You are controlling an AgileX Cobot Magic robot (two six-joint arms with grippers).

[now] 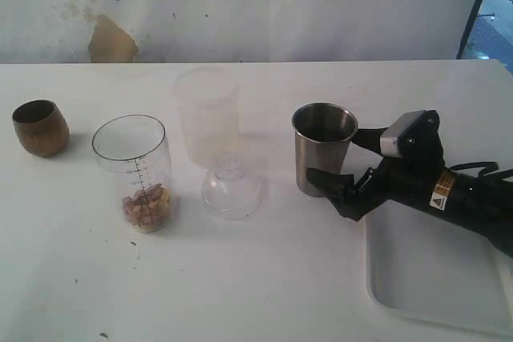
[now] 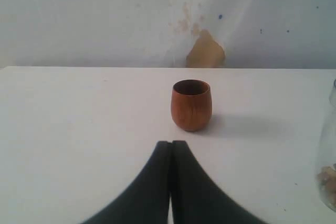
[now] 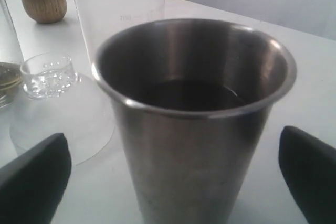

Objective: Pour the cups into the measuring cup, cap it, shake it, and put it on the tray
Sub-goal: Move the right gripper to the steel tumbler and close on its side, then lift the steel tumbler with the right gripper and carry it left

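"One tray (image 1: 417, 278) lies nearest, on the right of the counter (image 1: 240, 294), partly under my right arm."
"And the fingers?"
"My right fingers (image 3: 37, 182) stand wide open either side of the steel cup (image 1: 323, 158), not touching it. It holds dark liquid; closing off-centre could, I think, skid or tip it."
"Beyond that?"
"The clear domed lid (image 1: 231, 190), then the frosted cup (image 1: 207, 114), sit between it and the measuring cup (image 1: 135, 170), left of centre with bits in its bottom. A low carry might clip them, or a fast pour miss."
"Left side?"
"My left fingers (image 2: 152, 192) are closed on nothing, short of the wooden cup (image 1: 40, 127), farthest left."
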